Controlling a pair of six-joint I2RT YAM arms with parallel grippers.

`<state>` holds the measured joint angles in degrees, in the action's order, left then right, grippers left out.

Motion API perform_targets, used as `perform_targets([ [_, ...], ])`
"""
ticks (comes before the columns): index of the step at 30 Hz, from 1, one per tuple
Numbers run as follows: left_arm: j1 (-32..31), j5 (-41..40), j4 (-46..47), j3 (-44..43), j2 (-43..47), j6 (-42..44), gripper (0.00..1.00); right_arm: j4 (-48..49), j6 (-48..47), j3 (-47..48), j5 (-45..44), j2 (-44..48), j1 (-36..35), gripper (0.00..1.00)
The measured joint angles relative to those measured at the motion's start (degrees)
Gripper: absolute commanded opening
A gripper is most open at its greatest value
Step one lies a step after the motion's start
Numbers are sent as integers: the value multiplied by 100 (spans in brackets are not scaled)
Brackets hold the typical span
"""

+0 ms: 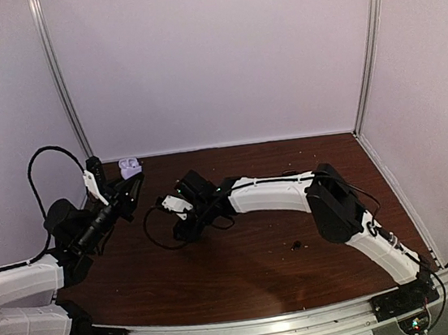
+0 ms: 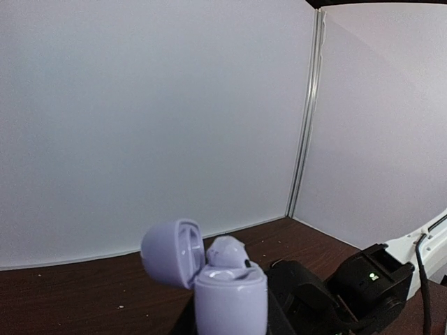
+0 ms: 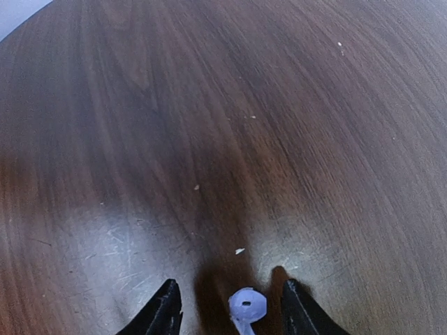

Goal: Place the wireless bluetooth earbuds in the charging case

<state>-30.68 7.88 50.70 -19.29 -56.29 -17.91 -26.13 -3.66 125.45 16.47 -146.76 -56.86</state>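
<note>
Right gripper (image 3: 230, 293): jaws parted, straddling pale lilac earbud (image 3: 248, 306) on wooden table (image 3: 209, 105). Fingers (image 3: 164, 314) stand either side, gap visible to bud. Only right wrist view shows this; in top view the gripper body hides the bud.

Left gripper (image 1: 127, 178): clamped on lilac charging case (image 2: 230, 296), held upright near back-left corner. Left wrist view alone shows lid (image 2: 172, 251) hinged open, and a rounded lilac shape in the well; bud or moulding, cannot tell.

Top view alone: small dark thing (image 1: 298, 246) on table, well apart from both grippers.

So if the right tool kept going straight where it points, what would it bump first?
Probably the little pale earbud between the right tool's open fingers, then the table right behind it.
</note>
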Motion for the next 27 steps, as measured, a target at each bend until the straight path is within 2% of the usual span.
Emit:
perform_targets([
  [6, 0, 4, 0, 0, -2, 0, 0, -33, 50, 131, -297, -175, -2, 43],
  [15, 0, 15, 7, 0, -39, 0, 0, -105, 20, 190, -479, -227, -2, 28],
  [23, 0, 72, 7, 0, -79, 2, 0, 136, -13, -776, -385, 328, 42, 13],
  [27, 0, 96, 7, 0, -109, 2, 0, 153, 33, -1558, -271, 837, 87, 11],
])
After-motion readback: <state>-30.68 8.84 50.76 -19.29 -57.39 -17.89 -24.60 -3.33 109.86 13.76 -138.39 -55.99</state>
